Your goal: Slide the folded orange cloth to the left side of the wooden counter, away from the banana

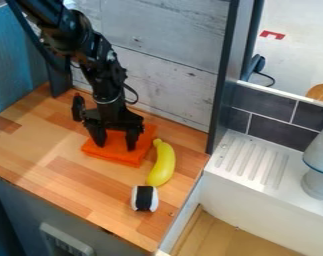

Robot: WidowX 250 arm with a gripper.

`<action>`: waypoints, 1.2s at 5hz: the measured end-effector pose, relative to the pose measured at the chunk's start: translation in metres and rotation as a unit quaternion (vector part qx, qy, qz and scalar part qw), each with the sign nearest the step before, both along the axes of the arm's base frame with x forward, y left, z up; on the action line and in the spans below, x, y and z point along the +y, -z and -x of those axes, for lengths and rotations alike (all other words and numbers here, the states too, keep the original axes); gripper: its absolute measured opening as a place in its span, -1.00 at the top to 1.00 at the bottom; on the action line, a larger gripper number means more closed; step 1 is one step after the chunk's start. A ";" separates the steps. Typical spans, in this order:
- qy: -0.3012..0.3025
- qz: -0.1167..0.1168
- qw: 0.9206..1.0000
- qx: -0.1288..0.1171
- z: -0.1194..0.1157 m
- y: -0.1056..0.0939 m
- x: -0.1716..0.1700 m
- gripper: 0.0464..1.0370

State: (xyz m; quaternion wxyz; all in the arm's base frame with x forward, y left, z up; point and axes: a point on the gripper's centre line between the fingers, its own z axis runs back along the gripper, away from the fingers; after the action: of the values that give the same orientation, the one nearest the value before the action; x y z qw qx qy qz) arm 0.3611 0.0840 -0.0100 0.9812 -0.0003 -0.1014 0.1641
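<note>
- Nearest the camera, below the worktop, is a grey cabinet front with a pale slotted plate.
- On the light-brown wood-strip worktop, near its front right corner, sits a small white roll with a broad black band.
- Just behind the roll lies a curved yellow plastic banana.
- Left of the banana, a flat orange cloth rests on the wood.
- Over the cloth hangs the black two-finger gripper, pointing down. Its fingers are open, set well apart above the orange fabric; whether the tips touch it, I cannot tell.
- From the upper left comes the black robot arm, before whitewashed boards.
- To the right, past a dark upright post, are a white ribbed drainboard, dark grey tiles and a pale grey vessel.
</note>
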 end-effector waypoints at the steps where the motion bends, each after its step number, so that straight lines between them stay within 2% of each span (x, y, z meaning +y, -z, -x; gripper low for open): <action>1: -0.002 -0.001 1.000 -0.004 0.000 0.001 0.002 -0.93; 2: -0.029 0.001 1.000 0.004 0.014 0.009 0.015 -0.93; 4: -0.077 -0.016 0.997 0.007 0.035 0.012 0.048 -0.93; 6: -0.153 -0.016 0.988 0.028 0.059 0.014 0.094 -0.93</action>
State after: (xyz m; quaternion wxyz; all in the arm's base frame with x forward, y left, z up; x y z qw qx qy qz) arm 0.3024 0.1781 -0.0237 0.9469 0.0358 -0.0755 0.3106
